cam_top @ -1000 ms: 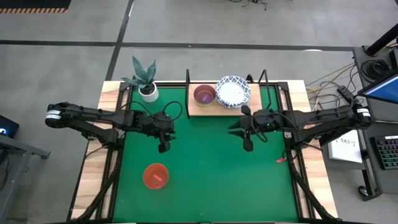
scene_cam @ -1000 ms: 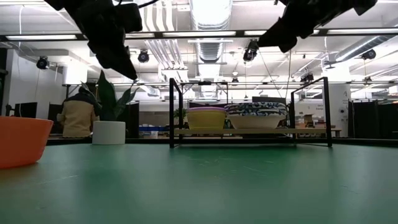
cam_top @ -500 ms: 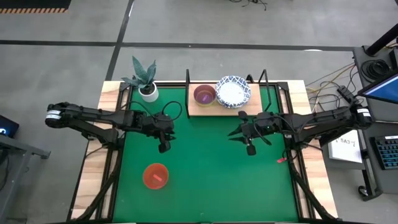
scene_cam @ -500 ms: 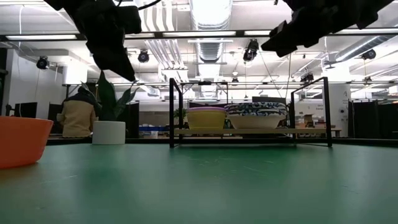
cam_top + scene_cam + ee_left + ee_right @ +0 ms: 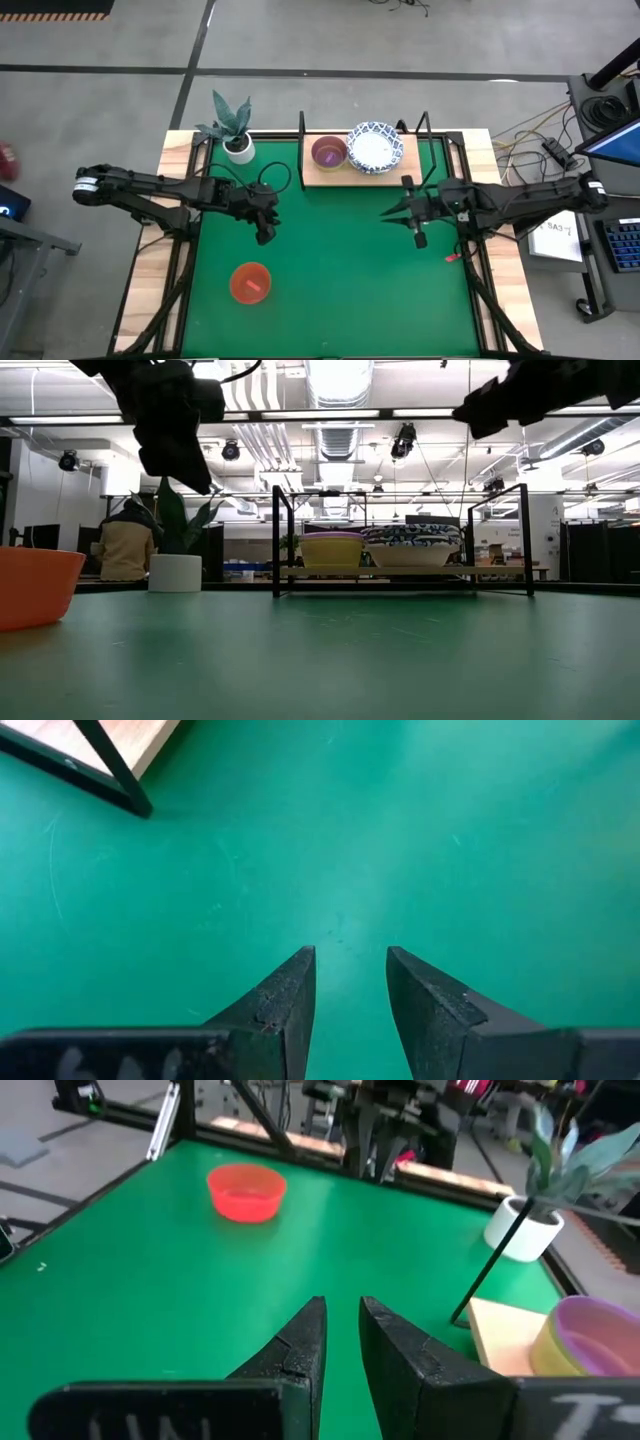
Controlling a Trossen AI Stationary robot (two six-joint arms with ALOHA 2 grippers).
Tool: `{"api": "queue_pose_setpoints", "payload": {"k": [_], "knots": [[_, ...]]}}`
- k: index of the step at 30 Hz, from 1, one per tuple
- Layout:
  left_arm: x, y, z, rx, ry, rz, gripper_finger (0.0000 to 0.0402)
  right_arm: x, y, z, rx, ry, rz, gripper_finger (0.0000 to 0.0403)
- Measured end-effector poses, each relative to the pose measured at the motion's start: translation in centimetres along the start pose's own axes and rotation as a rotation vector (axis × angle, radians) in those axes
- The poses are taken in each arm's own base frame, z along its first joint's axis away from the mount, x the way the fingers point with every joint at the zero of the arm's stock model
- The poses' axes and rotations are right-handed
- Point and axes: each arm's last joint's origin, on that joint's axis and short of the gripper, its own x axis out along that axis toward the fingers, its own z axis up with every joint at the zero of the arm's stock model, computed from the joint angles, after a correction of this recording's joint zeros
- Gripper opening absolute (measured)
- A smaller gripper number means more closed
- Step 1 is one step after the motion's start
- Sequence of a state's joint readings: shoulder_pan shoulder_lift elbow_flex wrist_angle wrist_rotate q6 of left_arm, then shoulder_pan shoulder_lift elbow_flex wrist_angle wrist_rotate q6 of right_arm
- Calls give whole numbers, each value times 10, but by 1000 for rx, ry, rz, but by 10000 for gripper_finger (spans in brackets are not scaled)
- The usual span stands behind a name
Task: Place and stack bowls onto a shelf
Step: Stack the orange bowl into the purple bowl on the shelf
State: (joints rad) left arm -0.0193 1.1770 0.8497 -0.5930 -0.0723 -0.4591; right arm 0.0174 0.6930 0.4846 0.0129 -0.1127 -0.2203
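Note:
A red bowl [image 5: 250, 283] stands alone on the green mat near its left near corner, also seen in the low view [image 5: 35, 585] and the right wrist view [image 5: 245, 1190]. The wooden shelf [image 5: 312, 176] at the far edge carries a purple bowl [image 5: 329, 152] nested in a yellow one [image 5: 331, 552], and beside it stacked white bowls with blue patterned rims [image 5: 373, 147]. My left gripper [image 5: 265, 237] hangs above the mat, between the red bowl and the shelf, open and empty [image 5: 350, 955]. My right gripper [image 5: 390, 212] hovers right of centre, on the near side of the shelf, pointing left, narrowly open and empty [image 5: 341, 1305].
A white pot with a green plant [image 5: 238, 147] stands left of the shelf. A small red item [image 5: 452, 257] lies at the mat's right edge. The bare mat [image 5: 340, 290] spreads between the arms and toward the near edge. A person [image 5: 125, 550] sits in the room behind.
My right gripper has drawn back from the shelf toward the table's right edge and a little toward the near edge, staying above the mat. The bowls have kept their places.

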Motion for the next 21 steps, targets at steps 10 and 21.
{"api": "queue_pose_setpoints", "payload": {"k": [10, 21], "knots": [[0, 0, 0, -73, -4, 3, 134, -14, 3, -5, -38, -51, -9, 52], [-1, -13, -7, -127, 70, -111, 205, -20, 4, -7, -50, -77, -15, 52]]}}
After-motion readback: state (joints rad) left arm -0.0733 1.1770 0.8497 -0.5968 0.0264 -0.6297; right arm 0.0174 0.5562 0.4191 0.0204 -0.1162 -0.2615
